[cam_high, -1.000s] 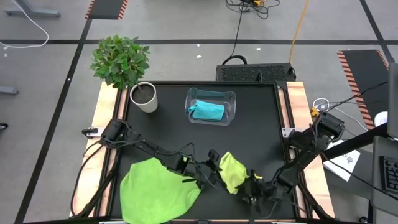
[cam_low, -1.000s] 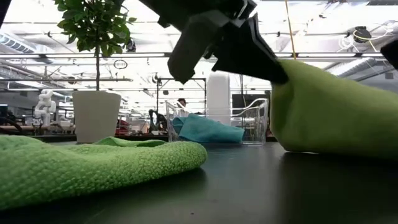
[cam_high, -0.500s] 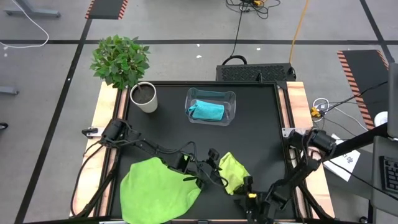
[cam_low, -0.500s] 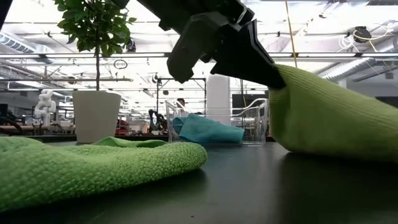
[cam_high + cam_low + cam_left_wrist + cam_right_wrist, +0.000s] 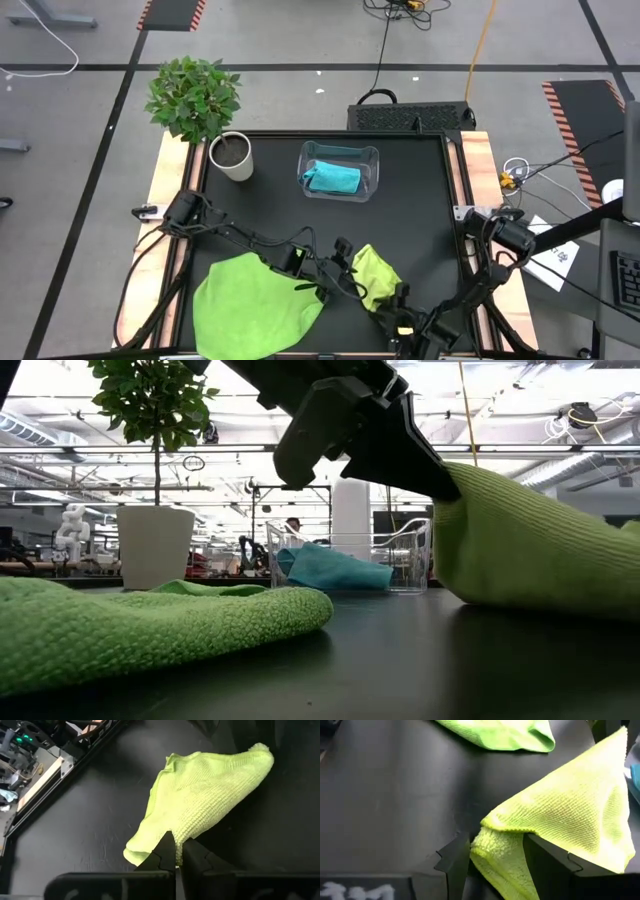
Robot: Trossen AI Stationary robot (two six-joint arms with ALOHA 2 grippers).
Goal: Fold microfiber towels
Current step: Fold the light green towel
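Note:
A pale yellow-green towel (image 5: 376, 274) lies bunched near the table's front middle. My left gripper (image 5: 351, 270) is shut on it from its left side. My right gripper (image 5: 497, 842) stands open at the towel's near right, with a corner of the towel (image 5: 496, 851) between its fingers. A bright green towel (image 5: 254, 304) lies spread flat at the front left. A turquoise towel (image 5: 333, 178) sits crumpled in the clear bin (image 5: 372, 158) at the back middle. My left gripper pinches an edge of the pale towel (image 5: 176, 836) between its two shut fingers, slanting down from the table's left. The cloth rises to the fingertips (image 5: 452, 478) like a tent, and its lower part (image 5: 530, 590) rests on the table. My right gripper's fingers stand on either side of the towel's corner; whether they touch it, I cannot tell.
A white pot (image 5: 232, 157) with a leafy plant stands at the back left. Bare black table lies between the bin and the two front towels. Wooden rails (image 5: 478, 170) run along the table's left and right sides.
My right gripper has sunk and gone toward the table's near edge and left, up to the pale towel's corner, and it has rolled about its own line. Its fingers keep the same gap. My left gripper holds the towel as before.

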